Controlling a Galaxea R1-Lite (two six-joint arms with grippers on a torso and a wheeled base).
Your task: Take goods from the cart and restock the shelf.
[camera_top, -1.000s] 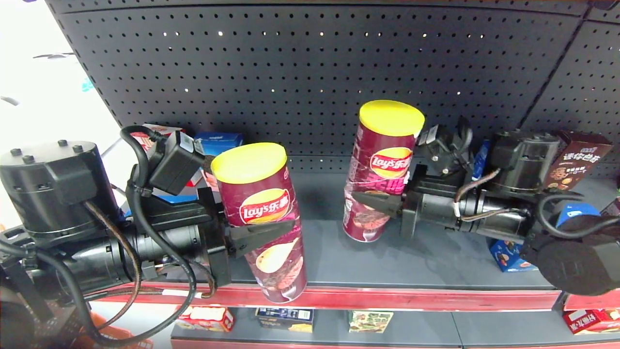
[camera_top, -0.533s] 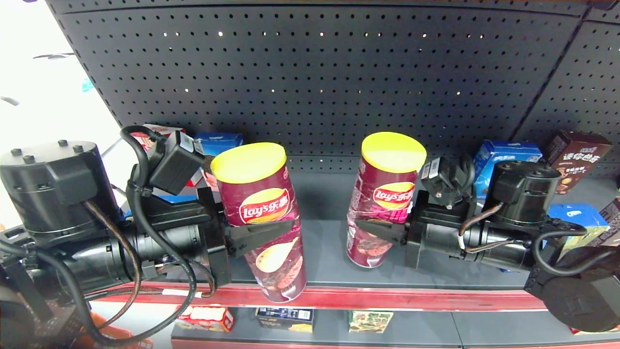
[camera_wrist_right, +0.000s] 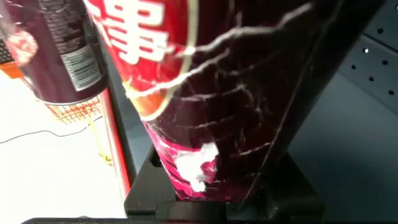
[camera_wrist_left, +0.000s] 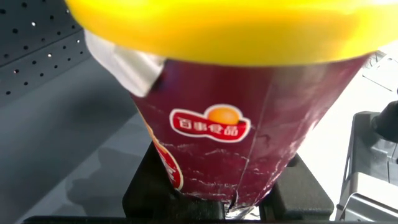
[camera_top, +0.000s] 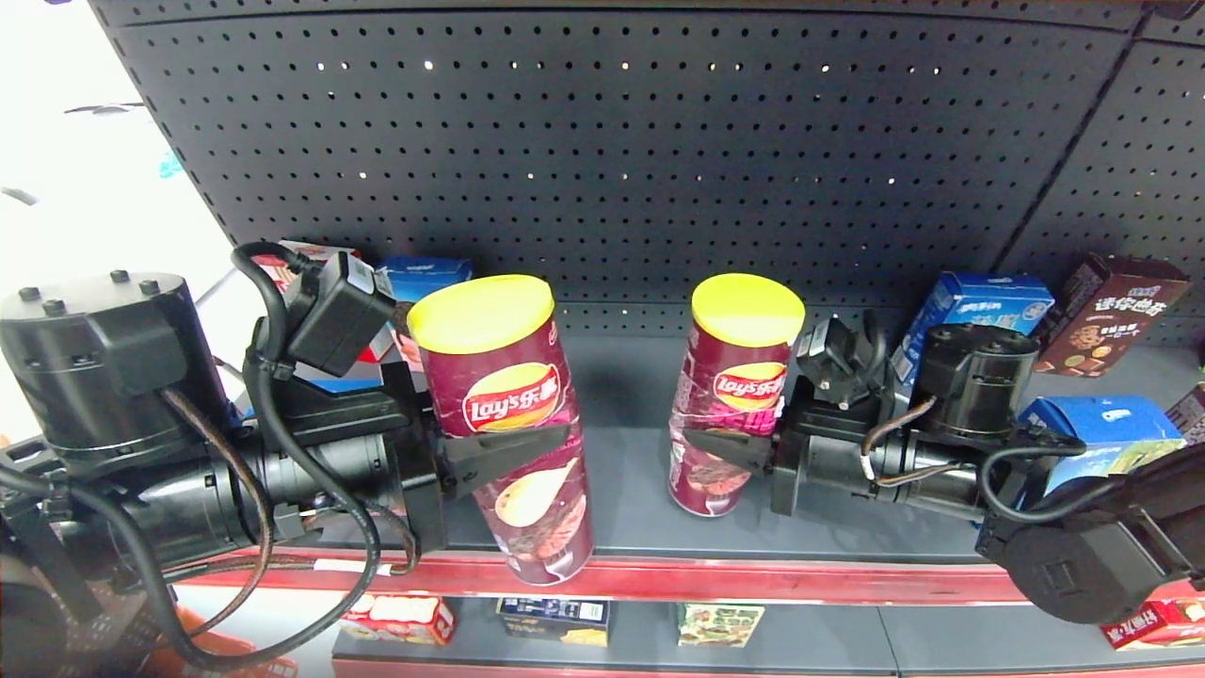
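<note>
Right claw (camera_top: 720,443) has lowered its chip can (camera_top: 739,377) toward the shelf (camera_top: 631,452).

You find a red-and-yellow round logo on the left can (camera_top: 513,414) and on the right can (camera_top: 734,395). A barcode (camera_wrist_right: 78,62) stands on the left can. Lettering marks the blue box (camera_top: 974,311) and the brown box (camera_top: 1116,311).

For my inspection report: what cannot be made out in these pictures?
Left tool: far side behind left can, head view.
Boxes behind left arm: partly covered, head view.
Lower boxes: tops behind red edge, head view.
</note>
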